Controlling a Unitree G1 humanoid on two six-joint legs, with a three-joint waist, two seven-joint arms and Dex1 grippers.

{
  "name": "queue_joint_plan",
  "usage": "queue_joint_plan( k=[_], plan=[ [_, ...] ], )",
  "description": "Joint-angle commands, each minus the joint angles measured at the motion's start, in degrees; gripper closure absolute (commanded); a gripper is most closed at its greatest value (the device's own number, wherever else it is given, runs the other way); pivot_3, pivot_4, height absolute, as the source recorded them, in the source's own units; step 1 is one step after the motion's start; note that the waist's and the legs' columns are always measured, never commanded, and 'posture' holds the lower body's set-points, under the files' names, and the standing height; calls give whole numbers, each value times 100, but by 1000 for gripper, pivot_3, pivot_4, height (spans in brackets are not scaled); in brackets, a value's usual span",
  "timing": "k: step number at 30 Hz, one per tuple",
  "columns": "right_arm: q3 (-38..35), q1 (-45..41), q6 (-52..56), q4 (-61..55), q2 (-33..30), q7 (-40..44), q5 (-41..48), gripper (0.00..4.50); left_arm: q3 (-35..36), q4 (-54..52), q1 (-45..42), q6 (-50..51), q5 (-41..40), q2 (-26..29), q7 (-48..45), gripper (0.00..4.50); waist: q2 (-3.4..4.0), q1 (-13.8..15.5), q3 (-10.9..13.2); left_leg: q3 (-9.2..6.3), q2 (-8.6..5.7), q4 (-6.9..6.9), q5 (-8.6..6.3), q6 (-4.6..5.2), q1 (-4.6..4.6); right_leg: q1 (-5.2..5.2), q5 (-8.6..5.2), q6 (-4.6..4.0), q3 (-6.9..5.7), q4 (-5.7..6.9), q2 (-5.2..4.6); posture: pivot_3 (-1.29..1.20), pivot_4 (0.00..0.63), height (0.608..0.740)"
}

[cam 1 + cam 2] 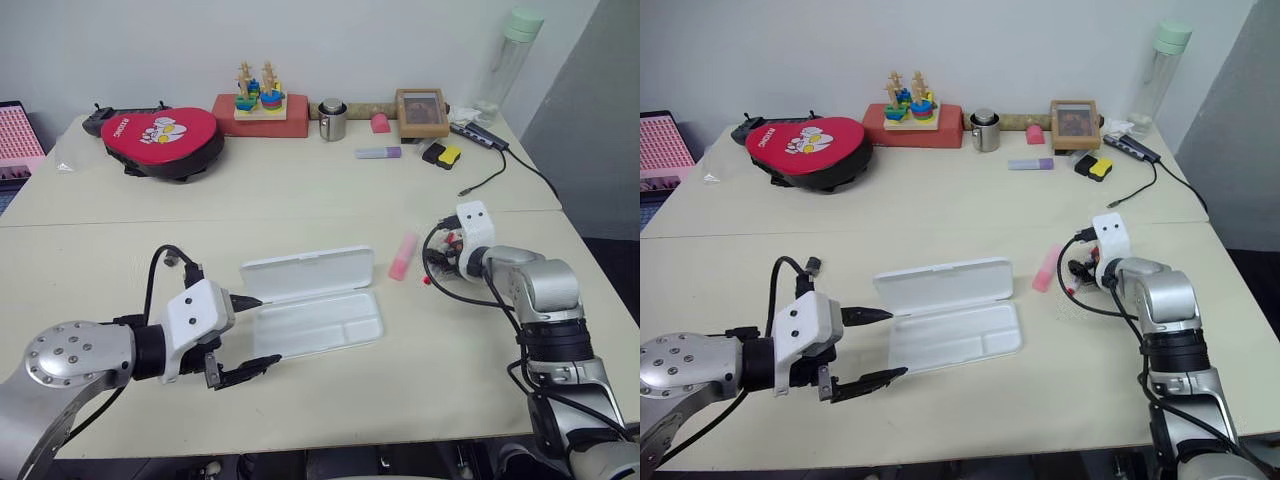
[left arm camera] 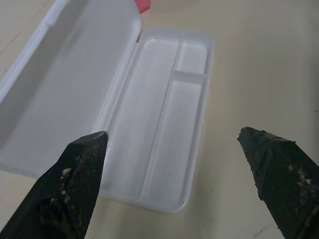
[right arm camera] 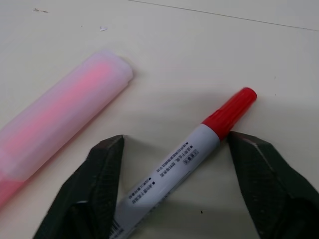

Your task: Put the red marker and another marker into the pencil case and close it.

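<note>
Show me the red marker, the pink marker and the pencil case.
red marker (image 3: 185, 162), right wrist view, white labelled barrel.
pink marker (image 1: 403, 257), left eye view, mid-body.
pencil case (image 1: 308, 273), left eye view, open lid.

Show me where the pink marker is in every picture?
Left eye: pink marker on the table, right of the case.
Right eye: same spot, between the case and the right gripper.
Left wrist: a pink corner beyond the lid.
Right wrist: beside the red marker.
Shared landmark: the case.
</note>
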Motion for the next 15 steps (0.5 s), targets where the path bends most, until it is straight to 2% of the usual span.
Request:
queue_joint_plan(
  k=[1,9,15],
  plan=[
    [28,111,-39,-202,-115,122,36,2276,6,-20,-62,-93,46,-4,7,0,0,0,0,0,0,0,0,0,0,0,-6,10,1,0,0,0,150,740],
    [45,151,-96,-226,-128,216,11,4135,-17,-20,-115,-82,55,1,14,0,0,1,0,0,0,0,0,0,0,0,-5,9,1,0,0,0,150,740],
    [183,129,-268,-268,-342,475,2,4222,-7,-71,-223,-5,-118,-43,13,0,0,1,0,0,0,0,0,0,0,0,-5,9,1,0,0,0,150,740]
  ],
)
